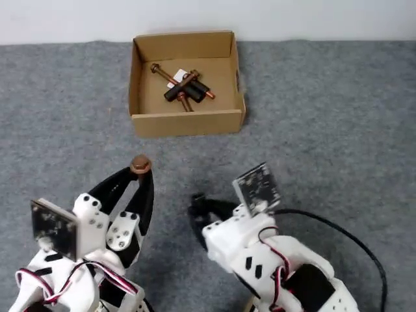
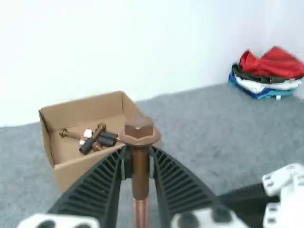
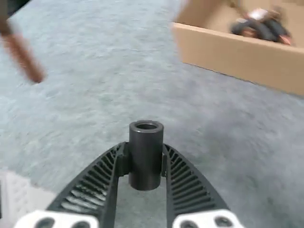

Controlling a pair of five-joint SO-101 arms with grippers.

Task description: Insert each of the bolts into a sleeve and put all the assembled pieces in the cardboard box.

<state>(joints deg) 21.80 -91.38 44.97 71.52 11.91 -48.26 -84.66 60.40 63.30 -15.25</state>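
The worktop has a grey, carpet-like cover. An open cardboard box stands on it, straight ahead of the left end effector and well apart from it. A pile of folded clothes lies much farther off, by the wall. A black cable trails over the cover behind the right end effector.

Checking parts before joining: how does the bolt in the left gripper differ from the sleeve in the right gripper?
The bolt in the left gripper is coppery; the sleeve in the right gripper is black. The bolt is slender with a hexagonal head; the sleeve a short open tube. Both are clamped.
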